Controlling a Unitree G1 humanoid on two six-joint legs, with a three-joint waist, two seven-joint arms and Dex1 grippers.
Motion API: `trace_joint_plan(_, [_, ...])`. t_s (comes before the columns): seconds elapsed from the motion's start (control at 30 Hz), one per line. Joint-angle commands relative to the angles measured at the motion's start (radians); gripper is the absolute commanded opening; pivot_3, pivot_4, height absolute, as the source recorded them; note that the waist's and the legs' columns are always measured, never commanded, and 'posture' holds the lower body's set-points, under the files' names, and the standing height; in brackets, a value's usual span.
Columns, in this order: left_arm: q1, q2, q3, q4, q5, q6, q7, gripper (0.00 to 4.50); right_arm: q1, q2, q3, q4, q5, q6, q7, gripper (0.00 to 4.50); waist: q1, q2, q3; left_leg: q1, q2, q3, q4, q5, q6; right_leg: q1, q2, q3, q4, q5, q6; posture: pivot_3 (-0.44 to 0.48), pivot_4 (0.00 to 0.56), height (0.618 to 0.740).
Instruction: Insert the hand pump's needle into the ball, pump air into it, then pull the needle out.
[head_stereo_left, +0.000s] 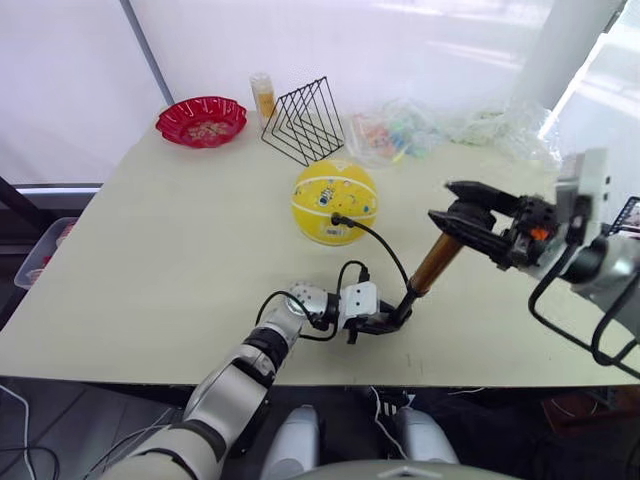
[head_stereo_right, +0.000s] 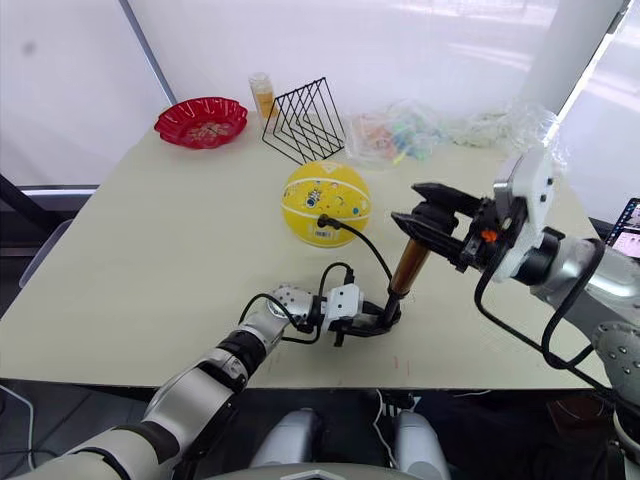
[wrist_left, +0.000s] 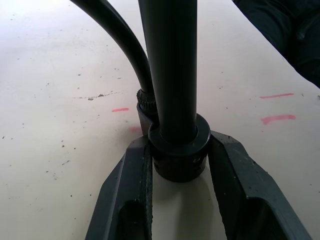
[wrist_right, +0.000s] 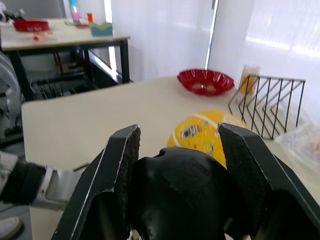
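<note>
The yellow ball (head_stereo_left: 334, 202) rests round in the middle of the table. The needle's black fitting (head_stereo_left: 338, 216) sits against the ball's near side, and the metal tip is hidden. From it a black hose (head_stereo_left: 378, 240) curves down to the base of the hand pump (head_stereo_left: 436, 262). The pump's gold tube stands tilted, leaning right. My left gripper (head_stereo_left: 393, 318) is shut on the pump's black base cap (wrist_left: 179, 155), down on the table. My right gripper (head_stereo_left: 462, 212) is shut on the black handle (wrist_right: 180, 195) at the top.
A red bowl (head_stereo_left: 201, 121), a small bottle (head_stereo_left: 263, 96) and a black wire rack (head_stereo_left: 303, 121) stand at the table's far side. Clear plastic bags (head_stereo_left: 395, 130) lie at the back right. The near table edge runs just below my left gripper.
</note>
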Motion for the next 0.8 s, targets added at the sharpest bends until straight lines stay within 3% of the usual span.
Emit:
trace_joint_plan(0.03, [0.081, 0.093, -0.060, 0.147, 0.136, 0.103, 0.013, 1.11, 0.073, 0.005, 0.100, 0.020, -0.088, 0.005, 0.029, 2.01, -0.003, -0.001, -0.001, 0.000, 0.000, 0.000, 0.000, 0.000, 0.000, 0.000, 0.000, 0.001, 0.000, 0.000, 0.000, 0.000, 0.150, 0.737])
trace_joint_plan(0.47, [0.090, 0.082, -0.049, 0.138, 0.125, 0.097, 0.021, 1.11, 0.219, 0.142, 0.338, 0.182, -0.384, -0.176, 0.094, 2.01, -0.006, -0.005, -0.012, 0.002, 0.000, -0.002, -0.007, 0.000, 0.000, 0.004, 0.000, -0.002, -0.008, 0.000, 0.000, 0.000, 0.150, 0.737])
trace_joint_plan(0.8, [0.090, 0.072, -0.043, 0.138, 0.119, 0.090, 0.027, 1.11, 0.270, 0.223, 0.358, 0.267, -0.489, -0.278, 0.130, 2.01, -0.006, -0.006, -0.014, 0.003, 0.001, -0.002, -0.008, 0.000, 0.000, 0.004, 0.001, -0.002, -0.008, 0.000, 0.000, 0.000, 0.150, 0.737])
